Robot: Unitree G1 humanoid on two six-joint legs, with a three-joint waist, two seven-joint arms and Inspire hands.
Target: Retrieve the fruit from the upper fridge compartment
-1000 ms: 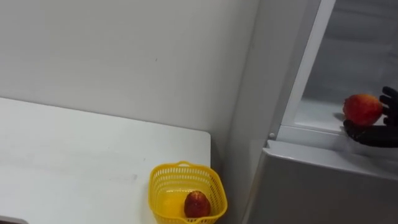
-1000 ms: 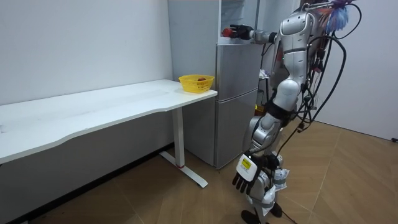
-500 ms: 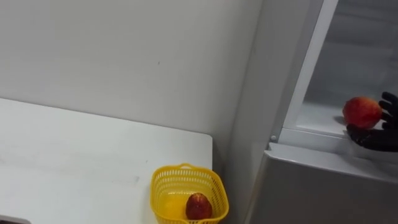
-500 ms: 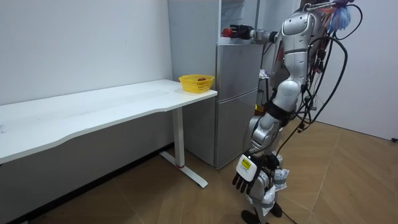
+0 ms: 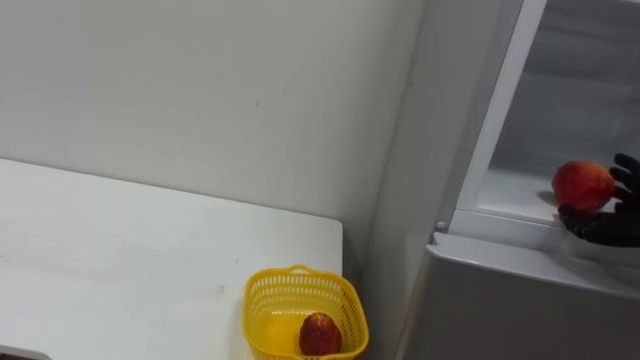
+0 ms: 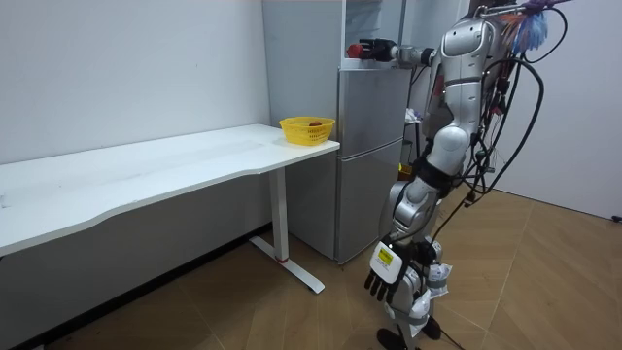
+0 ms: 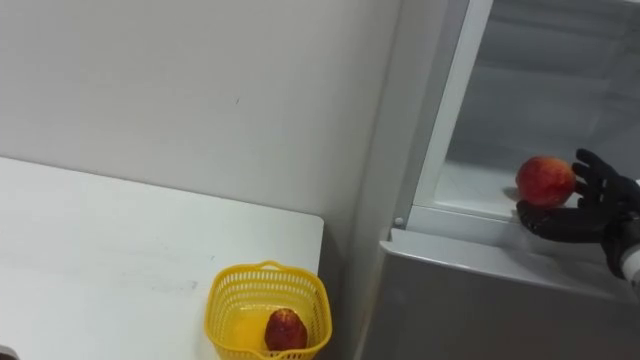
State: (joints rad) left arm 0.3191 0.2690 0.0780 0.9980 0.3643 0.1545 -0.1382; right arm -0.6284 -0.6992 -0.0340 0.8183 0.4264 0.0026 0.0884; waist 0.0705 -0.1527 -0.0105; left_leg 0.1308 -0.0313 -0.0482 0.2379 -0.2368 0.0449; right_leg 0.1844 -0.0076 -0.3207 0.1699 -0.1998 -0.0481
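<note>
**Fruit resting at the sill of the upper fridge**

The robot stands upright on the wood floor in front of a tall silver-grey fridge. Its right arm is raised and reaches out level into the open upper compartment, whose inside is white. The black right robot hand comes in from the right and lies low over the compartment's front sill. It is cupped, with the thumb low and the fingers curled up behind a round red-orange fruit. The fruit is not yet grasped and sits just behind the sill, at the near edge of the shelf.

In the room view the left robot hand hangs low at the robot's side. Its fingers point down, loose and parted, with nothing in them.

Left of the fridge a long white table runs along the pale wall. At its right end, close beside the fridge, stands a small yellow plastic mesh basket. A second, darker red fruit lies inside it against the right wall
</note>
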